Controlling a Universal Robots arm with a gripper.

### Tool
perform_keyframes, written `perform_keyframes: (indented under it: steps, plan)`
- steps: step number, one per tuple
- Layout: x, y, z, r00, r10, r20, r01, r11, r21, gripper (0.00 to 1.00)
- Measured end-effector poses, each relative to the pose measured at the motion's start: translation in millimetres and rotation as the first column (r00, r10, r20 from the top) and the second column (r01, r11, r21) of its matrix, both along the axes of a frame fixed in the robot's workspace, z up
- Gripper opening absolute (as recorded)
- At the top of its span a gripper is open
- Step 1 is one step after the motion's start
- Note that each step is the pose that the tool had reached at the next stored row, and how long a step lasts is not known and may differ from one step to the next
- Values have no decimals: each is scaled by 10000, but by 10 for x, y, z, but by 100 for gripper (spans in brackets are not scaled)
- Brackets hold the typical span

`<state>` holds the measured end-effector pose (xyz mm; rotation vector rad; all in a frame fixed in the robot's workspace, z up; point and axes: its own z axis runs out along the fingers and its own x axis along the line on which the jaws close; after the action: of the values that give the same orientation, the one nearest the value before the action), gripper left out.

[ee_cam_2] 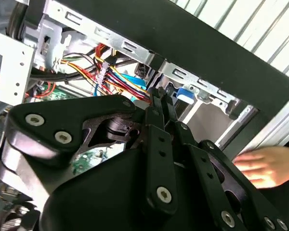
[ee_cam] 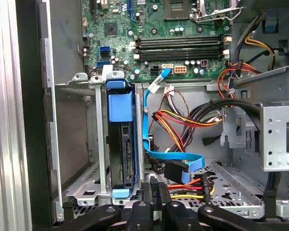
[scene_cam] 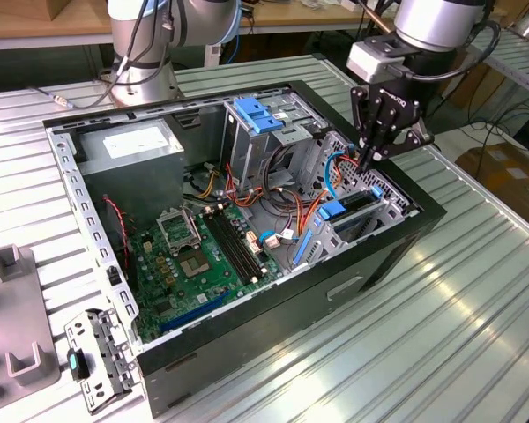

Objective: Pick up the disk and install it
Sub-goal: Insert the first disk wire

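— Whereabouts of the black rectangular hard drive with the blue plastic frame (ee_cam: 121, 144)?
— Standing on edge in a slot of the grey metal drive cage (ee_cam: 77, 144), inside the open black computer case (scene_cam: 247, 352) on the ribbed metal desk (scene_cam: 441, 335). Seated deep, so probably already home.
— And the black pincer (scene_cam: 368, 161)?
— Probably closed on something thin, hanging just beside the drive's end among blue and orange cables. Possibly grasping a cable rather than pushing.
— Anything unclear?
— Actual contact with the drive: impossible to tell. Label hidden. Blurred hand (ee_cam_2: 265, 166) past the case wall.
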<state>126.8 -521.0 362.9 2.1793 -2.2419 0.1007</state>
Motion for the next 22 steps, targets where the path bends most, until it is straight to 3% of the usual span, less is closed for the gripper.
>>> perform_keyframes:
  steps: [3, 6, 10, 14, 19, 22]
  plan:
    - [-44, -17, -36, 9999, 162, 2, -162, 9998, 142, 17]
    - [-72, -122, -49, 9999, 171, 2, -171, 9997, 150, 17]
    - [-142, -165, -70, 9996, 268, 5, -268, 9995, 163, 17]
    - [-145, -218, -94, 9992, 401, 6, -401, 9990, 173, 17]
    - [-160, -235, -117, 9970, 777, 7, -777, 9968, 178, 17]
    - [-161, -239, -131, 9980, 640, 7, -640, 9978, 176, 17]
